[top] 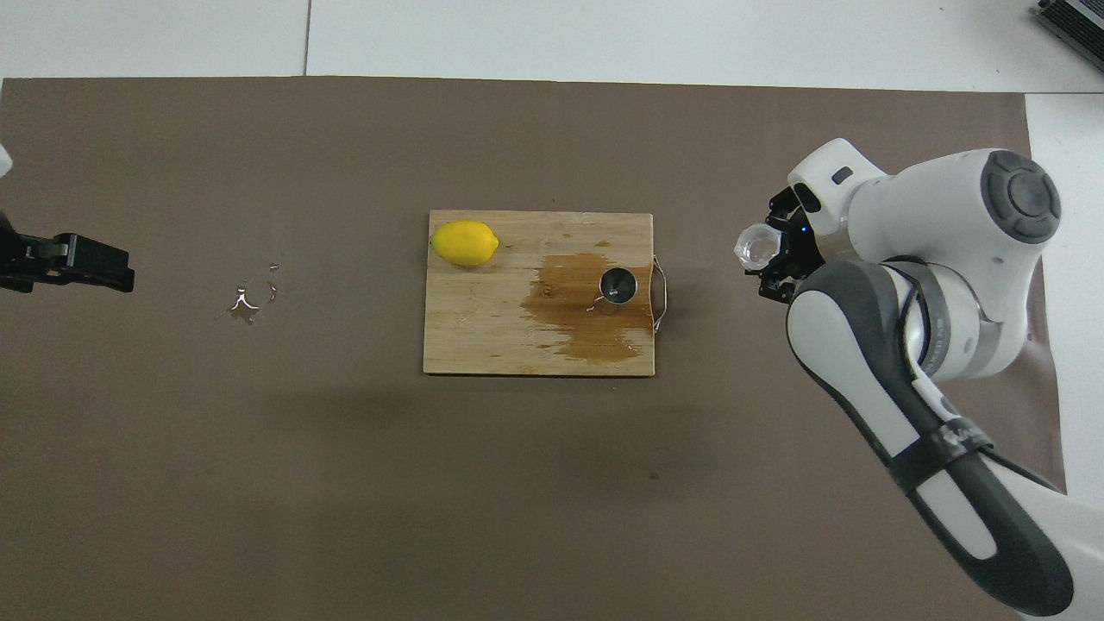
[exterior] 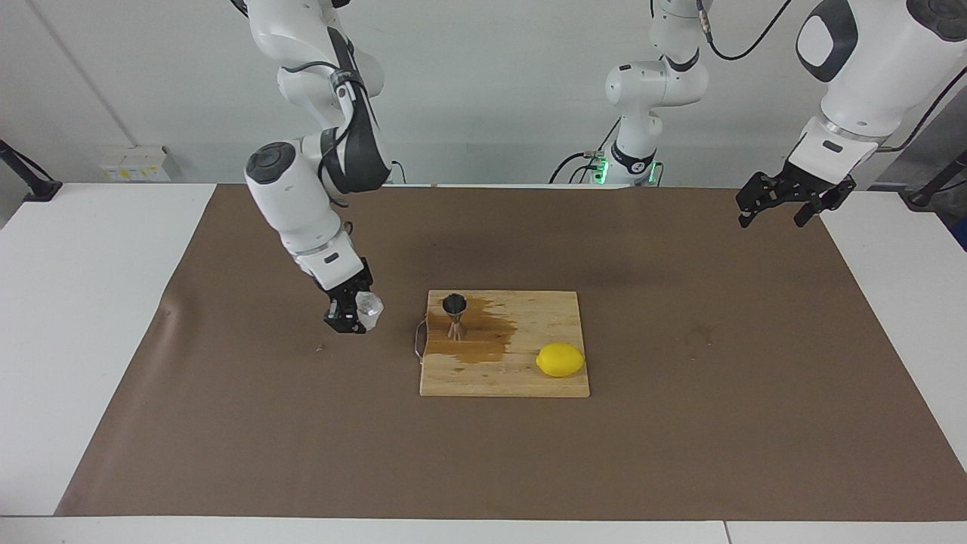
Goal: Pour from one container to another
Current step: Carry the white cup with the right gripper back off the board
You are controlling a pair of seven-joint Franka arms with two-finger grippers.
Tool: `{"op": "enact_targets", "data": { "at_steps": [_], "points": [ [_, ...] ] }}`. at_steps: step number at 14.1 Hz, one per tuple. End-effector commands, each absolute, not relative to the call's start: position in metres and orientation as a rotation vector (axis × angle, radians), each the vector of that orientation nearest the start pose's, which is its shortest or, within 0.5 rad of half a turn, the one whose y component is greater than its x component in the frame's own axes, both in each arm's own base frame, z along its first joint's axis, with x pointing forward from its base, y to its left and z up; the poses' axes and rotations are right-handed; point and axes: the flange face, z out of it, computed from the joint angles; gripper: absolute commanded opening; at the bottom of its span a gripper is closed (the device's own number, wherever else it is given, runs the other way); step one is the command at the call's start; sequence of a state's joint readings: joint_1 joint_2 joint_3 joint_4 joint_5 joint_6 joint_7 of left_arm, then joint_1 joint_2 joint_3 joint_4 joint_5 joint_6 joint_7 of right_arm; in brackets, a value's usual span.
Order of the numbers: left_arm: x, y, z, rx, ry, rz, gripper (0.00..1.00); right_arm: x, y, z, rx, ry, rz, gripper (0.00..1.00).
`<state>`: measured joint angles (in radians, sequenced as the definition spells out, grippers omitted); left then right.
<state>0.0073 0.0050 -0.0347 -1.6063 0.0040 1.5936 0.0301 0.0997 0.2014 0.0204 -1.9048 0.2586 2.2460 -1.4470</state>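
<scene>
From the facing view, the right gripper (exterior: 349, 313) pinches a crinkled translucent cup (exterior: 369, 307) over brown paper beside the wooden board (exterior: 521, 378), where a shiny hourglass jigger (exterior: 455, 314) stands in a wet stain. Overhead, the left gripper (top: 82, 263) waits, fingers spread wide.

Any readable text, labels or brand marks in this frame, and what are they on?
None can be read.
Lettering on the band round the right arm: too blurred to read in the overhead view.
Yellow-marked stickers on the white wall box: too small to read.
Cutting board, jigger, lemon, cup: no markings visible.
</scene>
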Motion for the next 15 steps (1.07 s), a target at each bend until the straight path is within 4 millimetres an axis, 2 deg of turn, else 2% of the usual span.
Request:
{"op": "enact_targets", "data": {
  "at_steps": [1,4,7,9,11,12,14,15],
  "points": [
    [0.547,-0.013,0.608,-3.129,0.092,0.036,1.0,0.603,0.035,0.381,-2.232,-1.918,-0.459,0.32],
    [0.547,-0.013,0.608,-3.129,0.089,0.041,1.0,0.594,-0.003,0.345,-2.185,-1.939,-0.538,0.32],
    [0.547,-0.013,0.608,-3.129,0.092,0.038,1.0,0.591,-0.031,0.305,-2.146,-1.887,-0.58,0.33],
    [0.547,-0.013,0.607,-3.129,0.092,0.041,1.0,0.59,-0.041,0.277,-2.09,-1.871,-0.649,0.35],
    [0.547,-0.013,0.608,-3.129,0.092,0.039,1.0,0.591,-0.043,0.27,-2.077,-1.9,-0.67,0.36],
    [0.547,-0.013,0.608,-3.129,0.089,0.038,1.0,0.592,-0.043,0.27,-2.078,-1.896,-0.674,0.44],
    [0.547,-0.013,0.608,-3.129,0.089,0.038,1.0,0.593,-0.039,0.273,-2.081,-1.882,-0.674,1.0],
    [0.547,-0.013,0.608,-3.129,0.092,0.041,1.0,0.593,-0.037,0.278,-2.093,-1.862,-0.672,1.0]
  ]
}}
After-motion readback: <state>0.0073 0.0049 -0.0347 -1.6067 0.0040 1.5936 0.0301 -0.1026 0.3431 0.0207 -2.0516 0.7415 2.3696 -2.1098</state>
